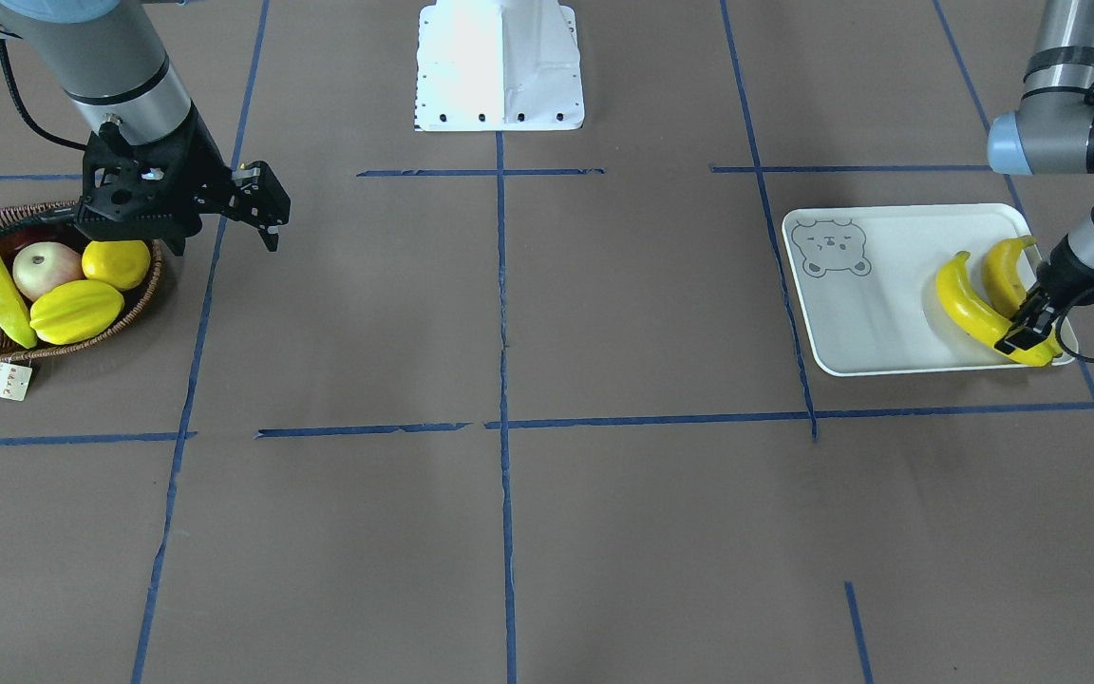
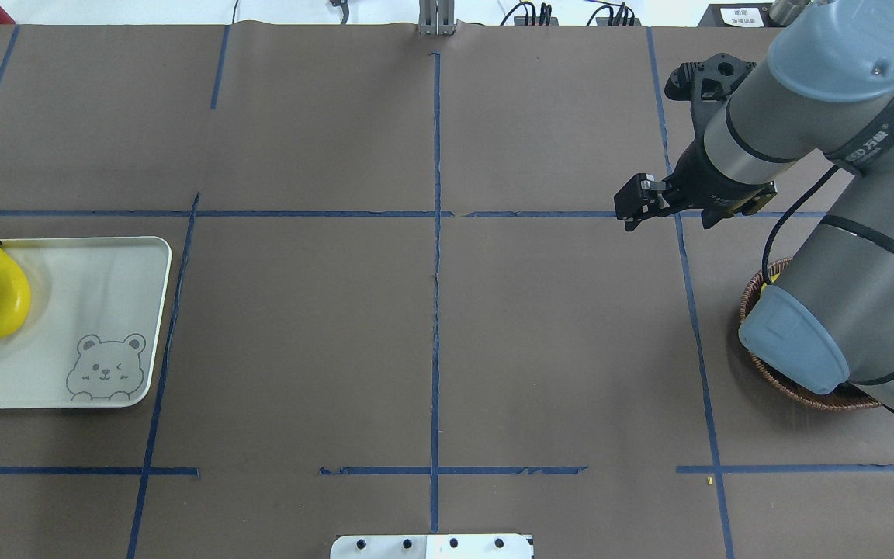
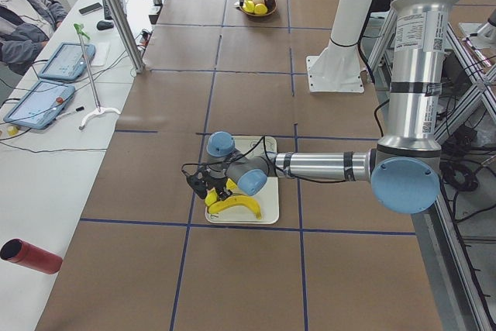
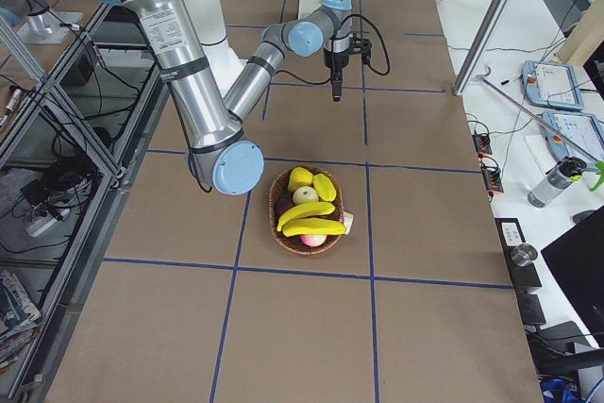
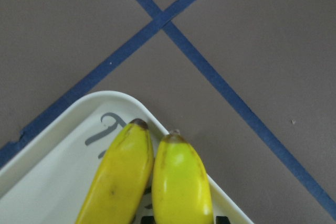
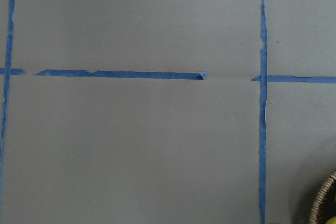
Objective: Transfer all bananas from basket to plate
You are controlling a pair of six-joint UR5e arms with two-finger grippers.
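We find the left gripper [image 1: 1031, 332] low over the outer end of the plate [image 1: 879, 323]. Its jaws are opening around one end of a banana [image 1: 970, 309]. In the left wrist view a dark fingertip [image 5: 220, 219] sits at each side of that fruit. That banana lies on the plate. A second banana [image 1: 1003, 266] lies just beside it on the robot's side, and the two touch near their tips. Both are at the end of the plate away from the bear drawing [image 1: 827, 249].

The right gripper [image 1: 267, 211] hangs above the brown worktop [image 1: 509, 522], just beside the basket [image 1: 143, 304] and apart from it. Its jaws are released, with nothing between them.

The basket stands well apart from the plate, at the other end of the worktop. In it we note two basket bananas [image 4: 307, 212] lying side by side across the top of the fruit. With them are an apple [image 1: 47, 269], a lemon [image 1: 117, 263] and a starfruit [image 1: 77, 312]. A paper tag [image 1: 1, 380] lies on the worktop against the basket's rim.
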